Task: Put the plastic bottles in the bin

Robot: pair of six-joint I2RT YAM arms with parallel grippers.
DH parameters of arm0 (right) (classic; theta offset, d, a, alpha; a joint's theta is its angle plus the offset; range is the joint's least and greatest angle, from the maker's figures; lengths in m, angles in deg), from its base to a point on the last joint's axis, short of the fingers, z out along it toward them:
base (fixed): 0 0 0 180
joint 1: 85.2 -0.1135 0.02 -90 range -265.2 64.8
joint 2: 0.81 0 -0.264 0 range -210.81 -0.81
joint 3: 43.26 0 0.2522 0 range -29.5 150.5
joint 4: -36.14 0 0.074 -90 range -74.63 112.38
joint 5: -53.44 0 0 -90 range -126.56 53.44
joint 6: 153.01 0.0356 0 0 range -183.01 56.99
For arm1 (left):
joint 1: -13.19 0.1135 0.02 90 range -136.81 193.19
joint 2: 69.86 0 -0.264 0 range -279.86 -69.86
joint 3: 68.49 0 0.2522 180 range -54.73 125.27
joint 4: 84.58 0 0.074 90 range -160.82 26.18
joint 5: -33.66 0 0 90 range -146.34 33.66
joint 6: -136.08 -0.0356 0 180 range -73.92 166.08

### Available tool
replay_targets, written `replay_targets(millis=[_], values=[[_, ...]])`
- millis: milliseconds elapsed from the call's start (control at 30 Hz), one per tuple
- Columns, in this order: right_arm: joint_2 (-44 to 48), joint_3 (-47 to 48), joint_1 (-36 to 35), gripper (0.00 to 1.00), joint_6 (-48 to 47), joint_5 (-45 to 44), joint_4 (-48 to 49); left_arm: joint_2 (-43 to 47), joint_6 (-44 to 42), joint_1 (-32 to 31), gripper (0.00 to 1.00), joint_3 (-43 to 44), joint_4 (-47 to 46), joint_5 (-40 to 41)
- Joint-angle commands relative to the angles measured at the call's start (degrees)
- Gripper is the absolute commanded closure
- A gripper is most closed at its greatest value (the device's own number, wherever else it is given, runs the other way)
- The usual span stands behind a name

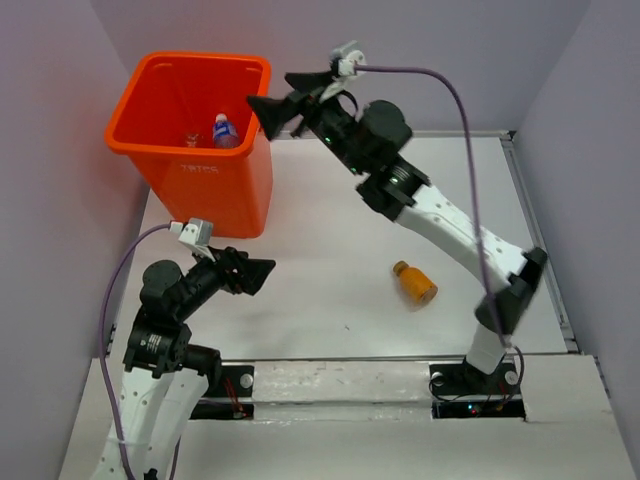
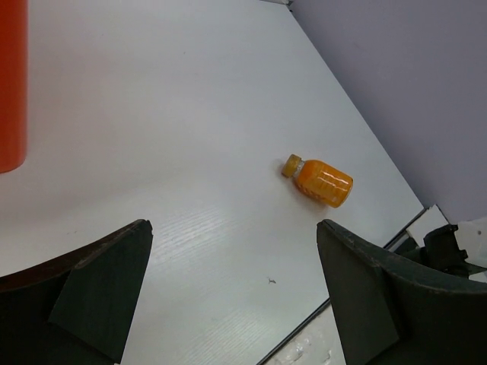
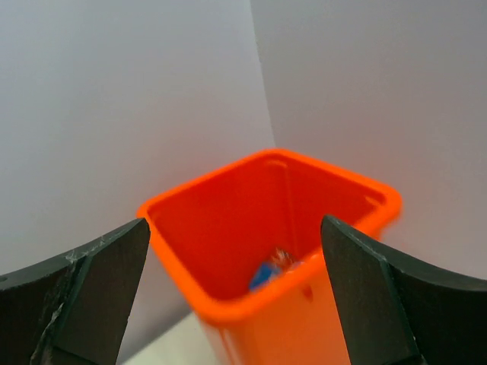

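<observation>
**One stubby orange bottle to fetch, both tools empty**

Nearest to us, by the arms' bases, the left tool hangs low over the white desk. Its jaws are spread wide and there is nothing between them. In its wrist view the gap frames bare desk, with the stubby orange plastic bottle further out and a little to the right.

That bottle lies on its side in the right half of the desk, well apart from both tools. It is the only bottle we see outside the bin.

Farthest away, the right tool is moving fast by the right-hand rim of the large bright orange plastic bin, which stands at the far left corner. Its jaws are also wide open and hold nothing. Its wrist view looks down into the bin, where a clear plastic bottle with a blue label lies on the bottom. Something clear lies beside it, but we cannot tell what.

We judge the step in hand to be picking up the orange bottle. To do it well:
- We should set the jaws across the round body, not the narrow cap end.
- We should line them up square to its long axis, so closing them does not roll it away.
- We should come down low enough to grip at its widest part, and lift clear of the thick rim before letting go.
</observation>
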Motion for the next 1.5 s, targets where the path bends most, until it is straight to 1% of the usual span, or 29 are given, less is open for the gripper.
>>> replay_targets(millis=[0,33,100,133,167,200,233,333,400,433,467,533,600,667,733,900,1033,1067,1167,1200,1233,1267,1300,1333,1367,1400,1467], values=[[22.57,-22.94,3.16,0.02,0.54,-6.84,-14.11,-1.57,-2.19,0.10,0.01,1.47,-4.45,-2.42],[28.70,-30.56,4.56,0.01,4.64,-7.12,-23.54,-2.10,-2.54,0.01,0.01,1.99,-5.67,-2.42],[34.01,-37.46,7.82,0.01,7.84,-7.74,-30.55,-2.63,-3.07,-0.69,0.01,1.65,-7.08,-2.60],[36.30,-42.80,10.79,0.01,8.72,-7.31,-37.36,-3.15,-2.99,-1.48,0.01,1.30,-8.40,-2.51],[38.84,-43.99,12.12,0.00,9.69,-6.87,-42.30,-3.33,-2.81,-2.18,0.01,0.42,-9.02,-2.42],[39.39,-44.52,13.36,0.00,11.78,-7.73,-46.96,-3.51,-2.72,-3.49,0.01,0.24,-9.37,-2.33],[39.75,-45.66,13.98,0.00,12.76,-8.78,-55.36,-3.25,-2.72,-4.12,0.01,-0.02,-9.38,-2.16],[40.80,-47.25,13.98,0.00,16.63,-11.43,-66.39,-1.85,-2.37,-6.49,0.01,-0.38,-9.20,-0.93],[40.28,-48.04,14.51,0.00,17.95,-12.65,-69.67,-1.14,-2.20,-7.37,0.01,-0.38,-8.94,0.30],[39.58,-47.96,15.12,0.00,18.13,-13.62,-73.08,-0.44,-1.94,-8.07,0.01,-0.38,-8.68,1.43],[37.40,-47.26,15.65,0.00,18.83,-15.80,-74.94,-0.17,-1.85,-8.51,0.01,-0.38,-8.50,2.06],[35.02,-46.90,16.44,0.00,18.14,-15.39,-78.72,0.79,-1.58,-9.22,0.01,-0.29,-7.80,3.46],[31.34,-47.51,17.23,0.00,16.21,-14.51,-80.84,1.23,-1.23,-10.27,0.01,-0.20,-7.36,4.87],[29.04,-48.65,18.64,0.00,14.80,-13.11,-80.94,1.24,-1.05,-10.71,0.01,-0.03,-7.01,5.49],[26.76,-50.41,19.96,0.00,12.95,-7.68,-79.54,1.24,-1.05,-11.07,0.01,-0.02,-6.74,5.93],[21.57,-52.00,21.19,0.00,11.19,-1.96,-78.74,2.37,-0.88,-11.85,0.01,0.06,-6.48,6.72],[16.64,-53.40,23.64,0.00,8.74,0.34,-74.01,2.99,-0.88,-12.65,0.01,0.06,-6.39,6.89],[13.94,-54.19,24.26,0.00,7.60,0.78,-73.21,2.99,-0.88,-12.65,0.01,0.06,-6.30,7.07],[10.32,-54.20,24.79,0.09,7.15,1.75,-71.98,3.08,-0.79,-13.09,0.01,0.15,-6.13,7.33],[10.48,-54.28,24.79,0.17,7.41,2.54,-71.28,3.08,-0.79,-13.09,0.01,0.24,-6.04,7.42],[11.09,-54.37,24.79,0.22,8.28,2.46,-69.79,3.08,-0.79,-13.09,0.01,0.24,-6.04,7.42],[12.14,-54.11,24.79,0.27,8.29,1.59,-69.34,3.08,-0.79,-13.09,0.01,0.24,-6.04,7.42],[13.37,-53.67,24.79,0.37,9.94,0.36,-69.25,3.00,-0.70,-13.17,0.01,0.24,-6.12,7.34],[16.25,-52.19,24.79,0.41,10.48,-2.18,-69.34,2.82,-0.79,-13.18,0.01,0.15,-6.30,7.16],[17.67,-51.04,24.79,0.48,11.53,-2.99,-70.12,2.64,-0.79,-13.26,0.01,0.15,-6.39,6.81],[18.99,-49.55,24.79,0.49,12.15,-3.86,-70.91,2.47,-0.96,-13.26,0.01,0.15,-6.48,6.63],[23.04,-43.41,21.20,0.49,12.94,-4.84,-73.11,2.12,-1.05,-13.18,0.01,0.15,-6.56,6.46]])
